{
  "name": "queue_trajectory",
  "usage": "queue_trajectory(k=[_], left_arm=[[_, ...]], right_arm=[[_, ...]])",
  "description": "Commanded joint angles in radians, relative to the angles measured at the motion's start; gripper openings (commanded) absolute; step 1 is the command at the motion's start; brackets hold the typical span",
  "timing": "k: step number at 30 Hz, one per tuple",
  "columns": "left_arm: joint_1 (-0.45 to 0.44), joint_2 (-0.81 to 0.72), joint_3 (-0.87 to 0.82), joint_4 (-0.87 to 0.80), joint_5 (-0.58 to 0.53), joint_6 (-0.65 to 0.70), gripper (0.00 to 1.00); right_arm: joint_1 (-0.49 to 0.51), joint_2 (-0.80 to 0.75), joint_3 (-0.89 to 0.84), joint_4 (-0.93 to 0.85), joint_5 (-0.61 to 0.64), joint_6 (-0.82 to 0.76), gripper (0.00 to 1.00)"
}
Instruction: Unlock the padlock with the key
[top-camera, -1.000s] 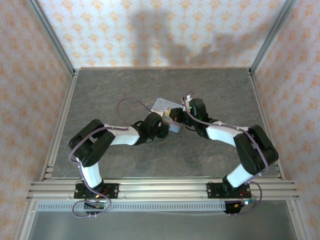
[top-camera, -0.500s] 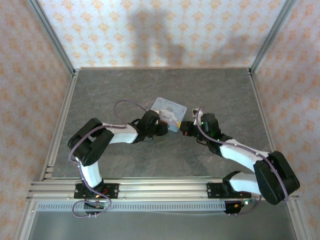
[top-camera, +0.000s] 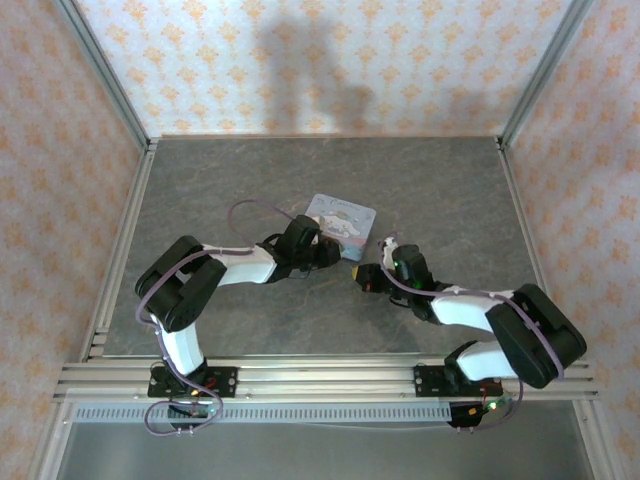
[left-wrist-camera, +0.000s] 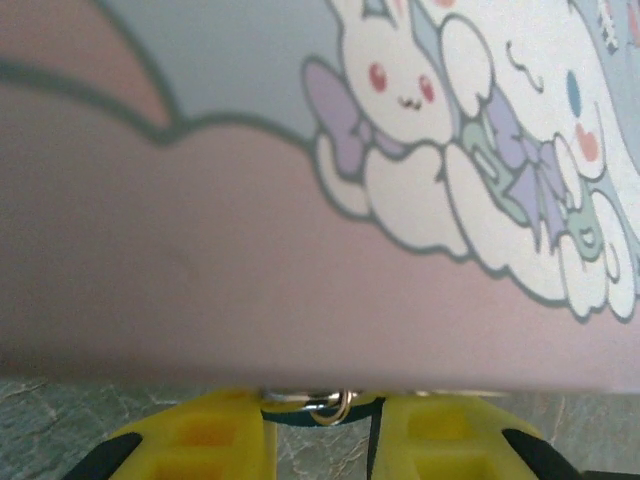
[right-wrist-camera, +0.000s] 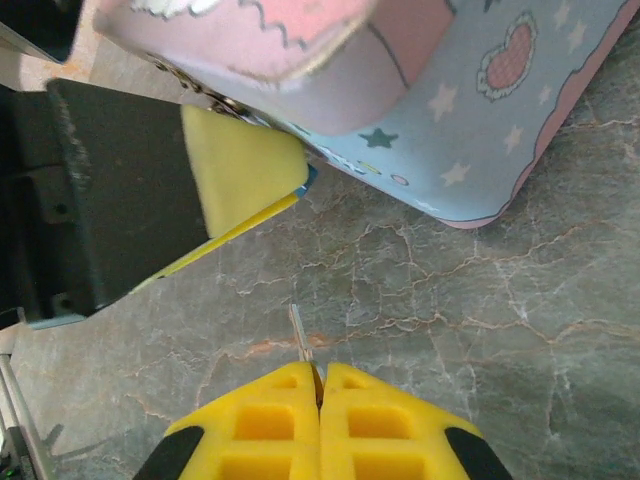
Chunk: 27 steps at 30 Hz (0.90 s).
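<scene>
Grey marbled table (top-camera: 200, 190). Pale blue cartoon tin (top-camera: 345, 215) near its middle. Left gripper (top-camera: 328, 252) is pressed against the tin's near-left edge, its yellow pads set narrow with the padlock (left-wrist-camera: 318, 412) pinched between them: a dark teal sliver with a small metal ring, tucked right under the tin's rim. Right gripper (top-camera: 362, 280) sits just beside the tin's near corner, low over the table, pads pressed tight together on the key (right-wrist-camera: 298, 332). The thin silver blade pokes forward toward the left pad, apart from the padlock.
</scene>
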Motion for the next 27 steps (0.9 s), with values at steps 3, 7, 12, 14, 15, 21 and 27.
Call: queue_trajectory(k=[3,7,12,14,15,21,27], left_arm=[[0.016,-0.055,0.04,-0.006,0.021,-0.031,0.24],[0.024,-0.055,0.045,-0.003,0.042,-0.059,0.24],[0.035,-0.065,0.06,-0.016,0.063,-0.089,0.23],[0.04,-0.071,0.07,-0.039,0.066,-0.094,0.23],[0.042,-0.073,0.072,-0.045,0.069,-0.095,0.23],[0.054,-0.082,0.09,-0.073,0.099,-0.126,0.23],[0.06,-0.09,0.099,-0.094,0.113,-0.14,0.22]], right_arm=[[0.006,0.049,0.021,0.122,-0.019,-0.018,0.0],[0.005,0.087,0.038,0.154,-0.018,-0.054,0.0],[0.005,0.134,0.055,0.208,-0.021,-0.097,0.0],[0.005,0.147,0.058,0.227,-0.023,-0.114,0.0],[0.005,0.151,0.059,0.232,-0.021,-0.122,0.0],[0.006,0.174,0.068,0.255,-0.01,-0.173,0.0],[0.005,0.179,0.054,0.311,0.009,-0.202,0.0]])
